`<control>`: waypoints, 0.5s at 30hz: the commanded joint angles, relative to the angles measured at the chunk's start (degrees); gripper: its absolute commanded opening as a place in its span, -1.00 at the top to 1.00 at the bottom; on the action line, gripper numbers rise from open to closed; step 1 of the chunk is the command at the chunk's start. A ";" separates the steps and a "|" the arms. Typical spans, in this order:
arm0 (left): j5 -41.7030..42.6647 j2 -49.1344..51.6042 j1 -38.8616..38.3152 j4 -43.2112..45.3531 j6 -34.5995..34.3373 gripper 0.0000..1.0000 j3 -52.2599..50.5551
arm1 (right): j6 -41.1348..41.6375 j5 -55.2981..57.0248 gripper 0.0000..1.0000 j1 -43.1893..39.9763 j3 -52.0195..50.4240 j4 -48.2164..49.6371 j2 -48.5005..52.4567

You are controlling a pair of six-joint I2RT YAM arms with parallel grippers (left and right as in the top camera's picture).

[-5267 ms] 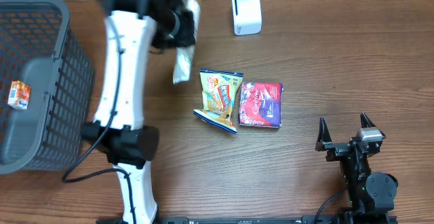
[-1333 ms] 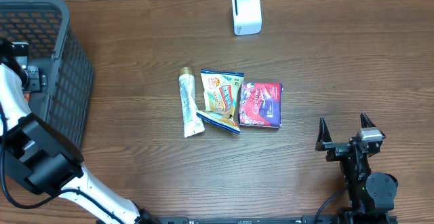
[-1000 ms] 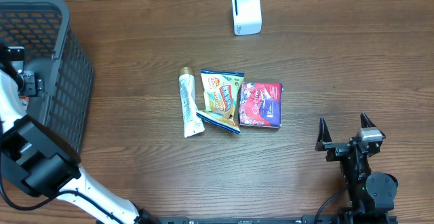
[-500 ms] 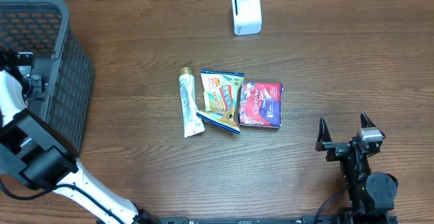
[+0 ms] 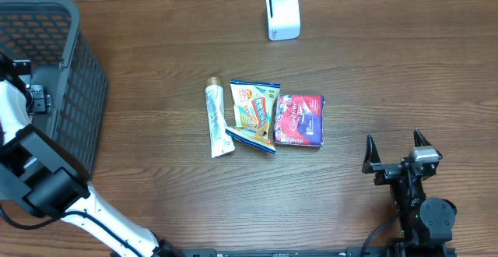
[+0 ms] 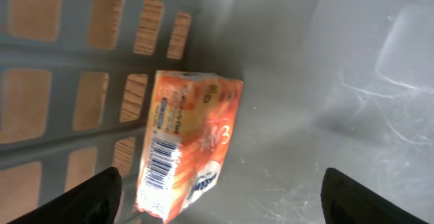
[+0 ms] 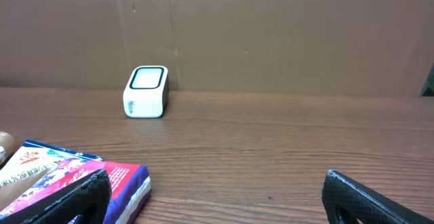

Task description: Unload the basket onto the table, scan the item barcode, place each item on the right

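Note:
An orange packet with a barcode on its side lies on the floor of the grey basket, against the mesh wall. My left gripper hangs open just above it, and the packet's near end lies between the fingertips, closer to the left one. In the overhead view the left gripper is inside the basket and the arm hides the packet. The white scanner stands at the table's back. My right gripper rests open at the front right, holding nothing.
A white toothpaste tube, a yellow snack packet and a red and purple box lie together mid-table. In the right wrist view the box is near the left finger and the scanner stands far back.
Five seconds ago the left gripper held the tube near the scanner; the tube now lies on the table and the arm is in the basket. Over the last second it shifted only slightly.

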 commanded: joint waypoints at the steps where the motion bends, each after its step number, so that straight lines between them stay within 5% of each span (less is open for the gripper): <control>1: 1.01 0.79 0.13 0.59 -0.76 -0.72 -1.09 | 0.33 0.02 -1.00 0.11 -0.59 0.39 -0.57; 10: 0.46 4.76 0.11 0.13 -3.15 -0.60 -1.09 | 0.33 0.02 -1.00 0.11 -0.59 0.39 -0.57; 13: 0.63 4.83 0.09 0.20 -4.09 -0.04 -1.03 | 0.33 0.02 -1.00 0.11 -0.59 0.39 -0.57; 15: 0.66 4.74 -0.07 -0.20 -4.09 0.17 -1.03 | 0.33 0.02 -1.00 0.11 -0.59 0.39 -0.57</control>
